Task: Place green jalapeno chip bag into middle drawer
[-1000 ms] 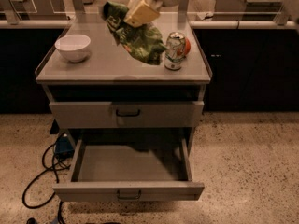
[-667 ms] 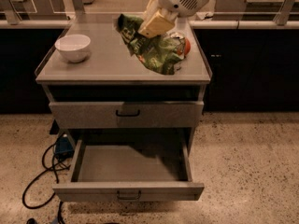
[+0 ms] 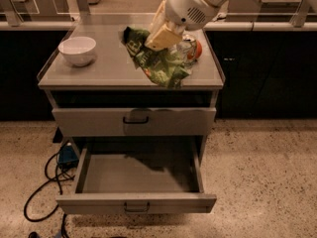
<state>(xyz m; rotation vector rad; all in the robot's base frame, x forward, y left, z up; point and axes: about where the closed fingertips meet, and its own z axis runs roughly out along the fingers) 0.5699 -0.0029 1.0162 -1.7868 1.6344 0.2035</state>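
The green jalapeno chip bag is a crumpled shiny green foil bag hanging in the air above the cabinet top, near its front right. My gripper is shut on the bag's upper part; its tan fingers clamp the foil. The white arm reaches in from the top right. The middle drawer is pulled open below, grey and shallow, with nothing inside. The bag hangs above and behind the open drawer.
A white bowl stands on the cabinet top at the left. A soda can stands behind the bag, partly hidden. The drawer above is shut. A dark cable lies on the speckled floor at the left.
My gripper has carried the chip bag from the back middle of the cabinet top toward the front right. The bag now covers only the lower part of the soda can.
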